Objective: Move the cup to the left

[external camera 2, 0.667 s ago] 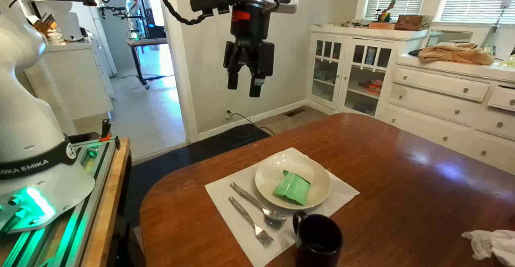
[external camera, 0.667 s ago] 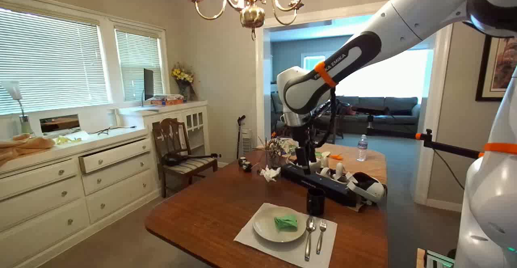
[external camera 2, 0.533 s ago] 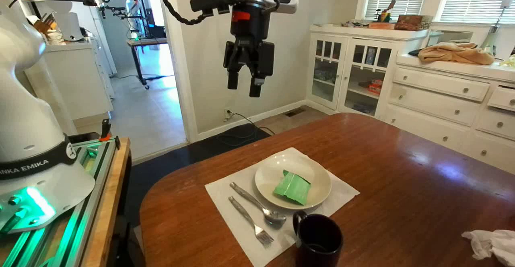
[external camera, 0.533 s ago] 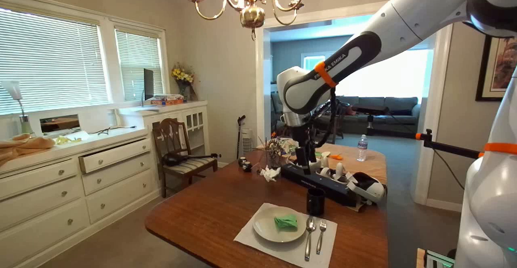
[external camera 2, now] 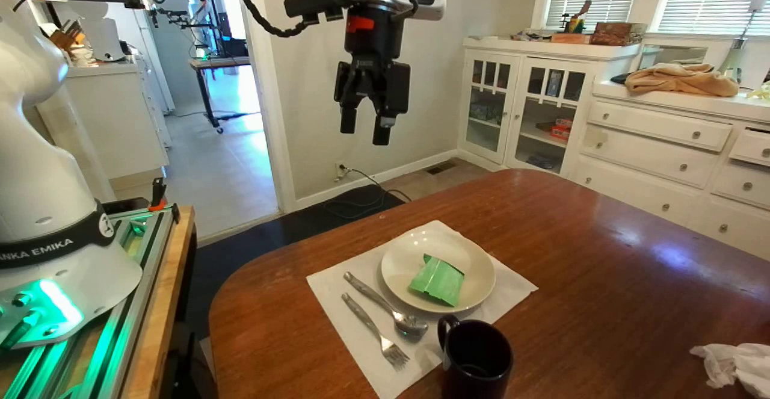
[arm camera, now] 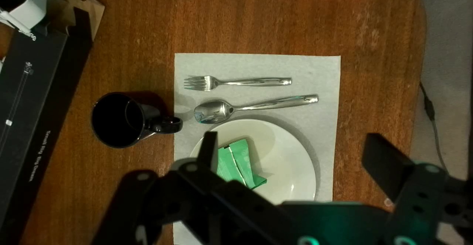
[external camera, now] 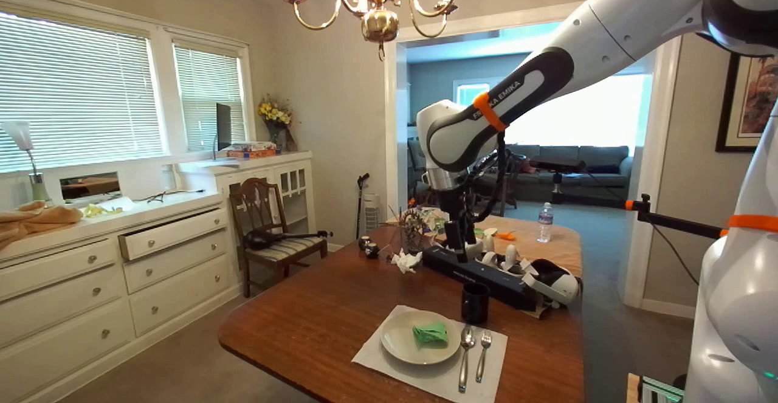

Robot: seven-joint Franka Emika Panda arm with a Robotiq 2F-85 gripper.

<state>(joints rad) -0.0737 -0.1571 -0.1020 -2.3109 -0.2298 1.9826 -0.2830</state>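
- Cup [arm camera: 117,120], glossy black and cylindrical, stands upright on the grained wooden surface [arm camera: 266,16] beside the flat white mat [arm camera: 295,65].
- Round plate [arm camera: 290,163] holds a creased green packet [arm camera: 236,163].
- Polished fork [arm camera: 255,82] and spoon [arm camera: 255,106] lie alongside.
- Blocky black fingers [external camera 2: 381,132] hang apart.

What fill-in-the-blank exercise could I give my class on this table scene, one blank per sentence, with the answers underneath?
1. In the wrist view, the spoon lies between the plate and the ____.
2. In that view, the cup has its handle pointing toward the picture's ____ edge.
3. The item lying on the plate is coloured ____.
4. The jaws are not closed but ____.
Answers: fork; right; green; open.
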